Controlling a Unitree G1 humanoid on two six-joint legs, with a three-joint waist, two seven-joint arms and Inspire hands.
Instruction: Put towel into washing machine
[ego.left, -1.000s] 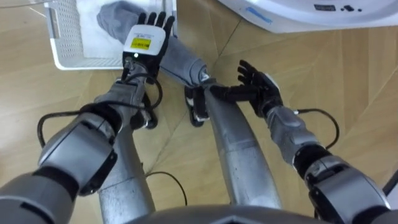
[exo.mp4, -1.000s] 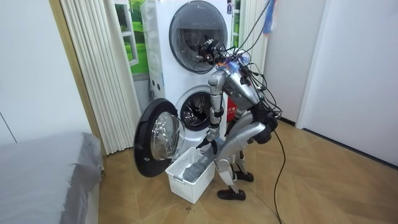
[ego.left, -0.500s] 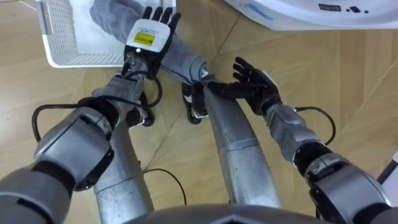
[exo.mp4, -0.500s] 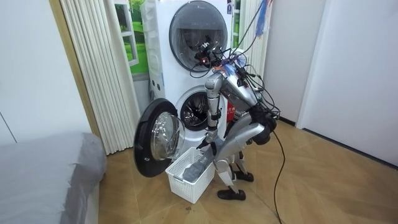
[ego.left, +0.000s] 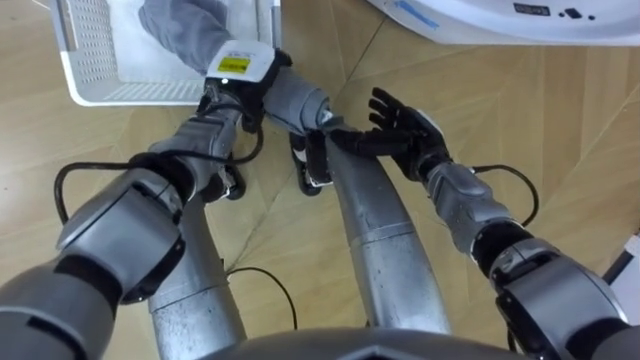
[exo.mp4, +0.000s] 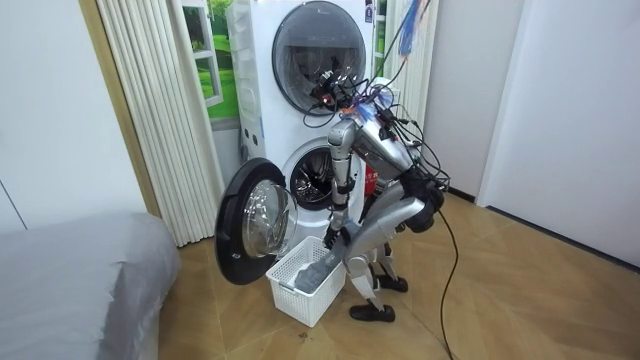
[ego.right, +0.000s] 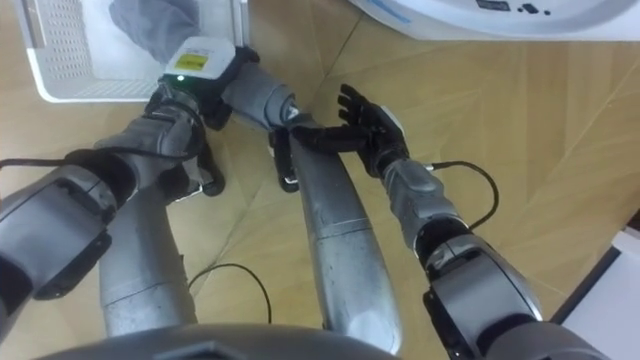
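Observation:
A grey towel (ego.left: 183, 24) lies partly in and partly out of a white slatted laundry basket (ego.left: 90, 60) on the wooden floor. My left hand (ego.left: 240, 68) reaches down to the basket's near right corner, over the middle of the towel, its back turned up. My right hand (ego.left: 402, 128) hangs open over bare floor to the right, palm toward the left, holding nothing. In the room view I stand bent forward over the basket (exo.mp4: 300, 285) and the towel (exo.mp4: 316, 272), in front of the washing machine's open drum (exo.mp4: 318, 180).
The washer's round door (exo.mp4: 255, 222) stands swung open beside the basket on the room view's left. The machine's white front (ego.left: 500, 20) runs along the top of the eye view. A grey bed (exo.mp4: 70, 290) and a curtain (exo.mp4: 160, 110) stand further off.
My left hand has tipped down and dropped closer to the towel at the basket's corner. The right hand has stayed where it was, open.

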